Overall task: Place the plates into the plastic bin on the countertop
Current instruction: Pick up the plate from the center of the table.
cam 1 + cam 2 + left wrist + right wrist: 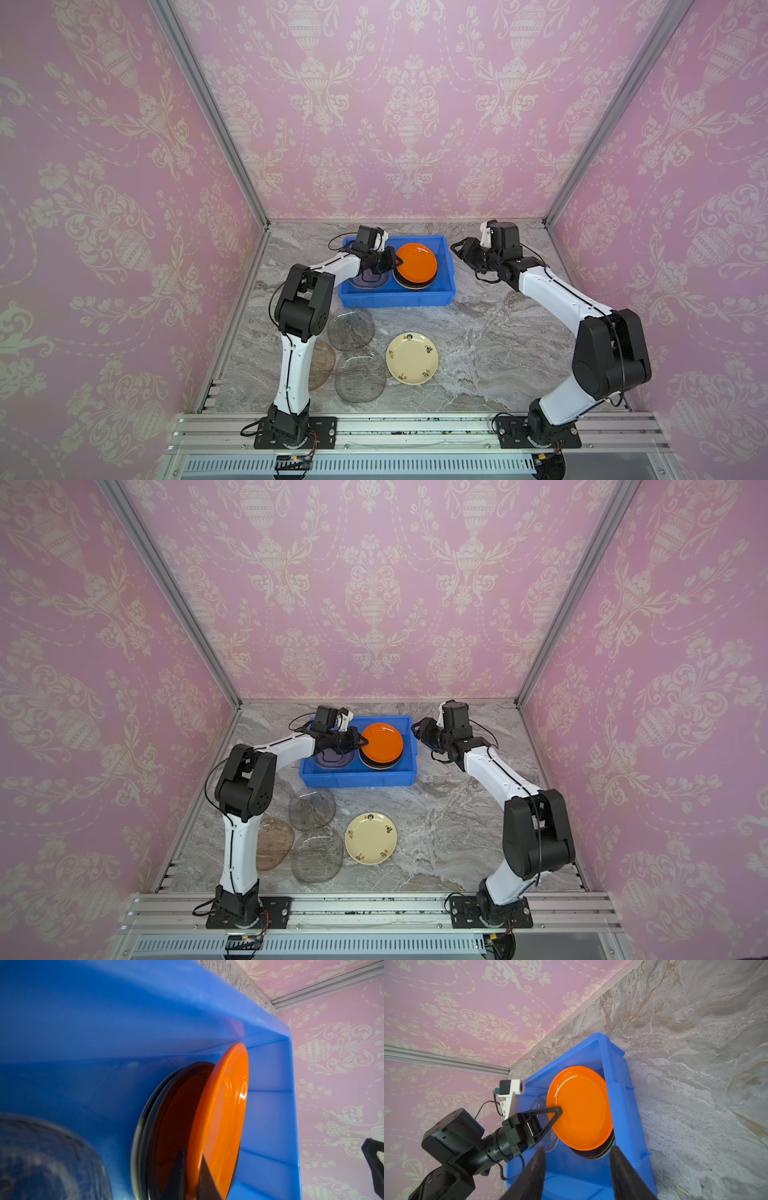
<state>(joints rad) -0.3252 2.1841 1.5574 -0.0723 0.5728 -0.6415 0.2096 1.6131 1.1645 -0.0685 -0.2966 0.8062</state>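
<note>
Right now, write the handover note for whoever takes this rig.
Left tool: at the rim of the round orange plate, over the blue plastic bin; grip unclear.
Right tool: open, empty, beside the bin.
Done: orange plate on dark plates, plus one clear glass plate, in the bin.
To do: two grey glass plates, one amber glass plate, one cream motif plate on the marble countertop.

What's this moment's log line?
left gripper at orange plate rim, grip unclear | right gripper open, empty | outside blue bin: cream plate, three glass plates
</note>
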